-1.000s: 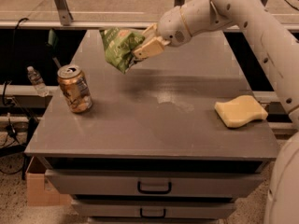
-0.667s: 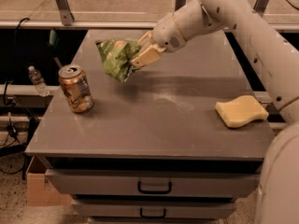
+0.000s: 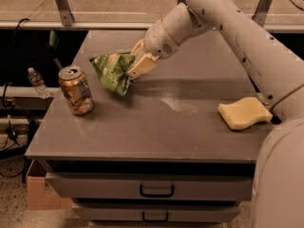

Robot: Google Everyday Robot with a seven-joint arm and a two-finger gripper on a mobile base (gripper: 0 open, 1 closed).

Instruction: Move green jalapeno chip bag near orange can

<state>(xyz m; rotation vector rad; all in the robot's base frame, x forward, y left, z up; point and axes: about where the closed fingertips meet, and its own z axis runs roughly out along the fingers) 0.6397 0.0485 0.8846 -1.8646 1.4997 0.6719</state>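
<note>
The green jalapeno chip bag point(image 3: 112, 72) is a crinkly green foil bag tilted at my gripper point(image 3: 135, 66), its lower corner close to or touching the grey table top. The gripper is opening at the bag's right edge. The arm reaches in from the upper right. The orange can point(image 3: 75, 90) stands upright on the table's left side, a short gap to the left of the bag.
A pale yellow sponge point(image 3: 244, 113) lies near the table's right edge. A small clear plastic bottle point(image 3: 36, 83) stands off the table to the left. The grey table point(image 3: 156, 127) has drawers below its front edge. A cardboard box point(image 3: 40, 194) sits on the floor at lower left.
My gripper has carried the chip bag to the left and down, from above the table's back middle to just right of the orange can. The can and sponge have not moved.
</note>
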